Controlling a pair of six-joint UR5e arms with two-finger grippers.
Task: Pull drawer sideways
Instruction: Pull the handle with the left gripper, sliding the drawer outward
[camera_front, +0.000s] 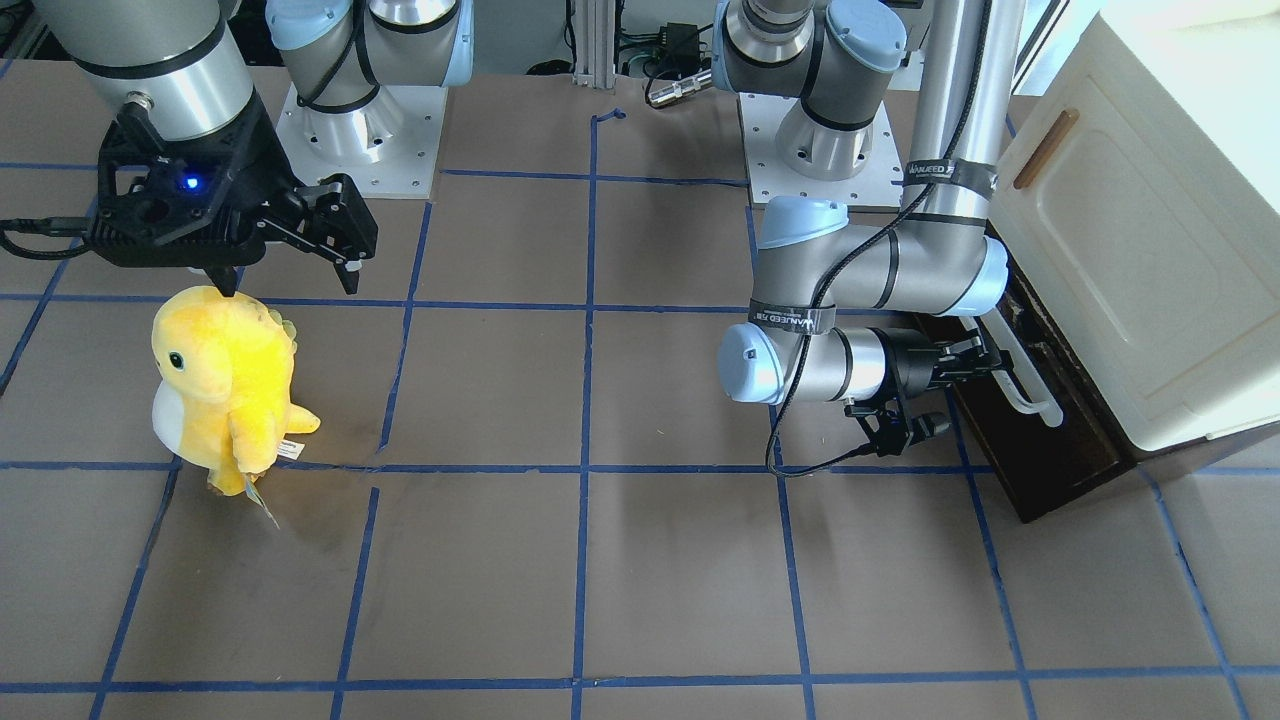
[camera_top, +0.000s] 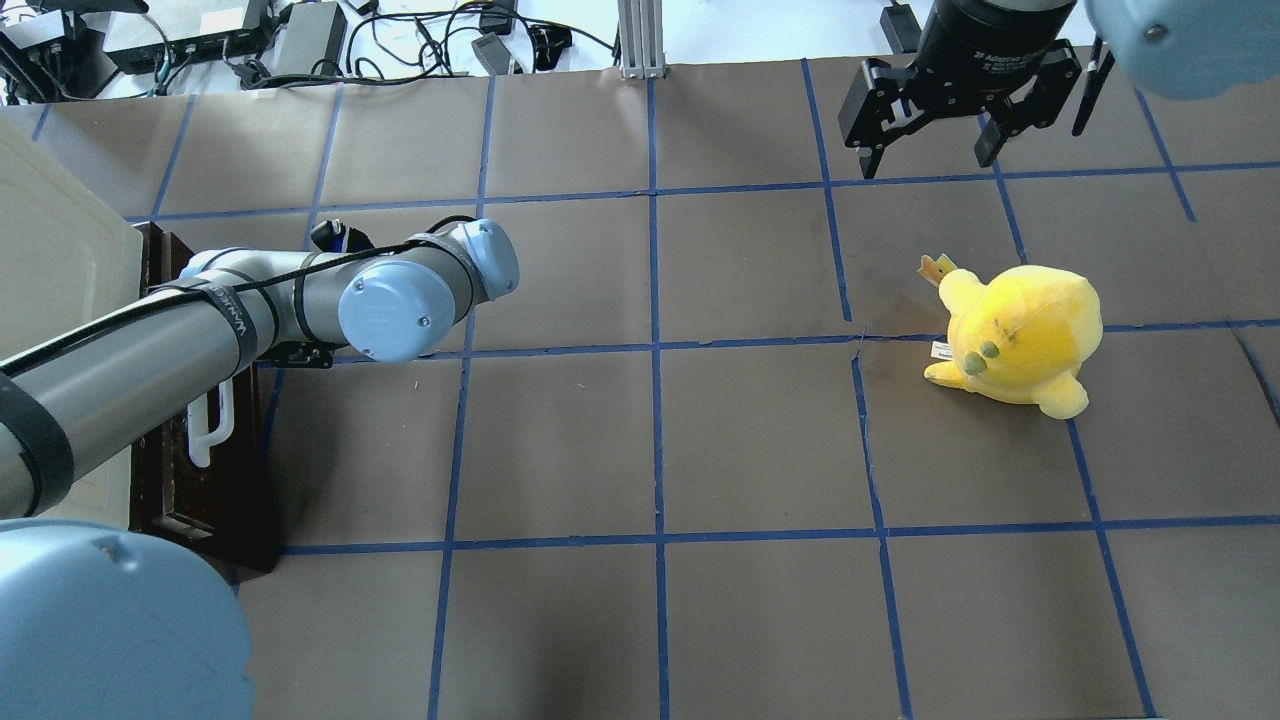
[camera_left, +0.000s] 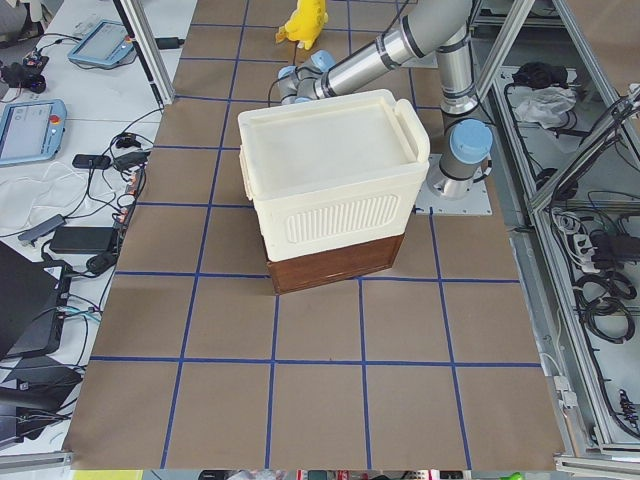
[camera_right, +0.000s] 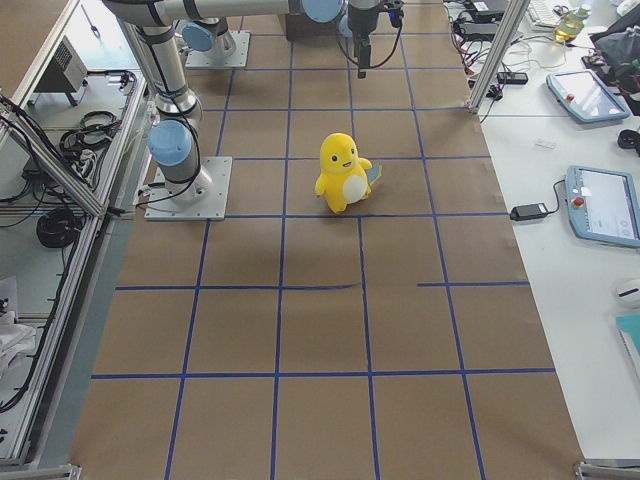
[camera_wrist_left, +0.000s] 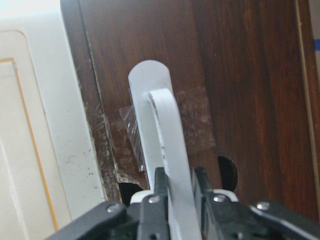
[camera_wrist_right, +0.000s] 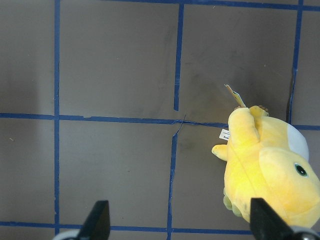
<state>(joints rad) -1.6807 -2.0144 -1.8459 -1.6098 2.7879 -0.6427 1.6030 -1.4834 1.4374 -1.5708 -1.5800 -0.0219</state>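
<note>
The drawer (camera_front: 1060, 455) has a dark brown wooden front and sits at the bottom of the cream-white cabinet (camera_front: 1130, 250). Its long white loop handle (camera_front: 1030, 385) runs along the front. My left gripper (camera_front: 985, 360) is shut on this handle; the left wrist view shows both fingers (camera_wrist_left: 150, 200) clamped on the white bar (camera_wrist_left: 172, 150). In the overhead view the handle (camera_top: 205, 440) and the drawer front (camera_top: 195, 500) show under the left arm, which hides the gripper. My right gripper (camera_front: 290, 275) is open and empty, hovering just above and behind the yellow plush.
A yellow plush toy (camera_front: 225, 385) stands on the brown paper-covered table with blue tape grid, far from the drawer; it shows in the right wrist view (camera_wrist_right: 270, 170). The cabinet's small brown handle (camera_front: 1045, 150) is on the cream panel. Both robot bases (camera_front: 360, 130) are at the table's back edge.
</note>
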